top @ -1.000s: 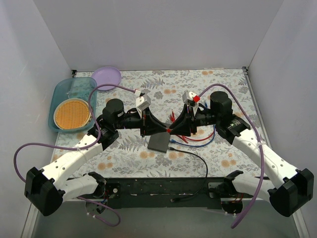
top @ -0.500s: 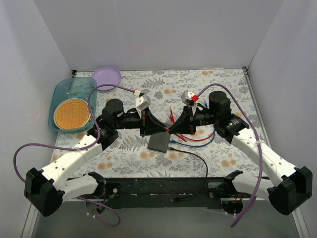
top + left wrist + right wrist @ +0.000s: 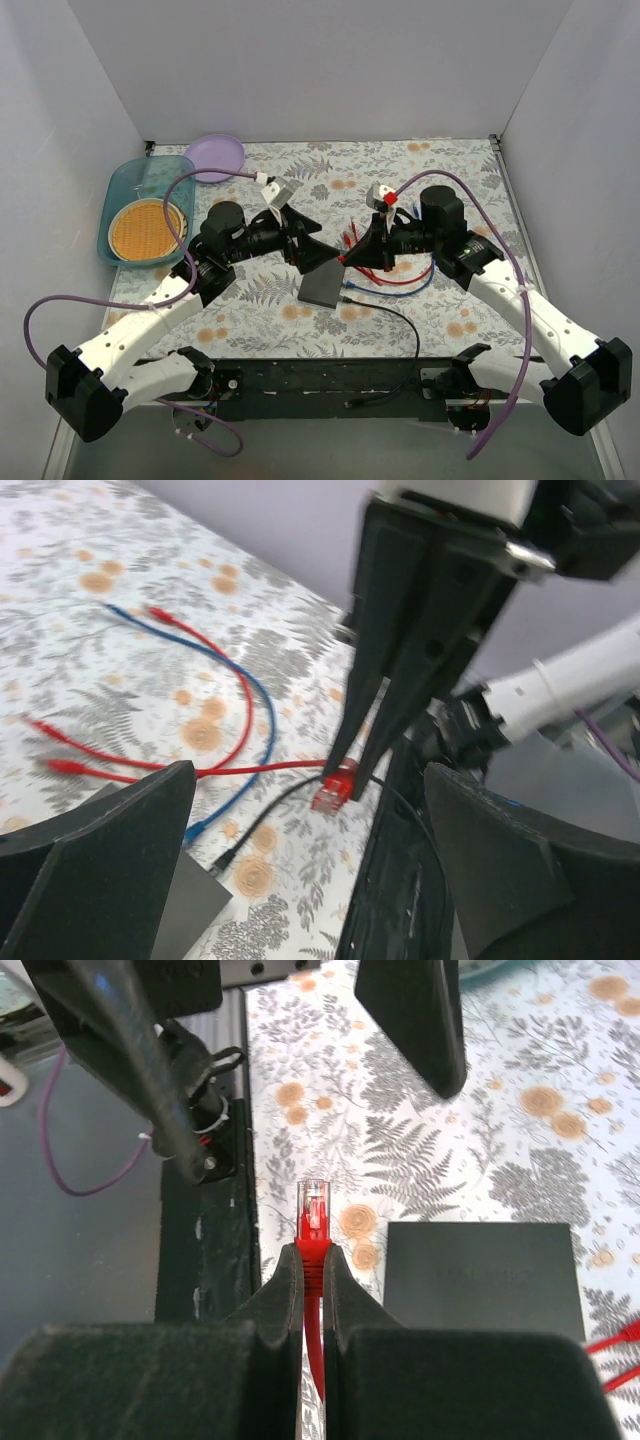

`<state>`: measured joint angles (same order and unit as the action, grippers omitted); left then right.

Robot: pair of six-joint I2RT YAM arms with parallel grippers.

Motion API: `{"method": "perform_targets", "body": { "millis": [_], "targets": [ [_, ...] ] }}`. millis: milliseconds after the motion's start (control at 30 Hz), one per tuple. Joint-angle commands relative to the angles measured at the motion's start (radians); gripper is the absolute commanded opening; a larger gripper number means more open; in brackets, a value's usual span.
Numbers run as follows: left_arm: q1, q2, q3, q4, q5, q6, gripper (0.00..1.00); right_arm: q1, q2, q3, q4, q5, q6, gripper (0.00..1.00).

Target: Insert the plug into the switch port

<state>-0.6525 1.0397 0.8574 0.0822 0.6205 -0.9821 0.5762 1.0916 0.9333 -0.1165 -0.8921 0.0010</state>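
Note:
The plug (image 3: 314, 1222) is red with a clear tip and hangs above the table. My right gripper (image 3: 313, 1260) is shut on the plug's boot, with the tip sticking out past the fingertips. From above, the right gripper (image 3: 346, 260) holds the plug (image 3: 343, 263) just right of the switch (image 3: 322, 287), a flat black box lying on the floral cloth. The switch (image 3: 483, 1278) lies to the right of the plug in the right wrist view. My left gripper (image 3: 317, 243) stands wide open, facing the plug (image 3: 335, 788), with nothing between its fingers. A corner of the switch (image 3: 190, 912) shows below it.
Red cable (image 3: 400, 280), blue cable (image 3: 385, 290) and a black cable (image 3: 400, 320) trail on the cloth right of the switch. A teal tray (image 3: 125, 190) holding a woven disc (image 3: 146, 230) and a purple plate (image 3: 215, 155) sit at the far left. The black base rail (image 3: 330, 375) runs along the near edge.
The right gripper closed on the plug. The left gripper, shut at the plug before, has opened wide and moved a little toward the far side.

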Motion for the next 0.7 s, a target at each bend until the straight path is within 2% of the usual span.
{"method": "perform_targets", "body": {
  "millis": [0, 100, 267, 467, 667],
  "targets": [
    [-0.002, -0.007, 0.048, -0.056, -0.303, -0.095, 0.98, -0.001, -0.038, 0.021, -0.09, 0.146, -0.073, 0.01],
    [-0.001, 0.045, 0.084, -0.076, -0.309, -0.121, 0.98, 0.013, -0.055, 0.032, -0.139, 0.263, -0.12, 0.01],
    [-0.001, 0.105, 0.097, -0.073, -0.226, -0.151, 0.98, 0.077, -0.107, 0.03, -0.193, 0.453, -0.15, 0.01],
    [-0.001, 0.122, 0.081, -0.059, -0.223, -0.158, 0.98, 0.172, -0.196, -0.025, -0.169, 0.715, -0.162, 0.01],
    [-0.001, 0.12, 0.069, -0.062, -0.228, -0.159, 0.98, 0.261, -0.249, -0.065, -0.158, 0.878, -0.171, 0.01]
  ]
}}
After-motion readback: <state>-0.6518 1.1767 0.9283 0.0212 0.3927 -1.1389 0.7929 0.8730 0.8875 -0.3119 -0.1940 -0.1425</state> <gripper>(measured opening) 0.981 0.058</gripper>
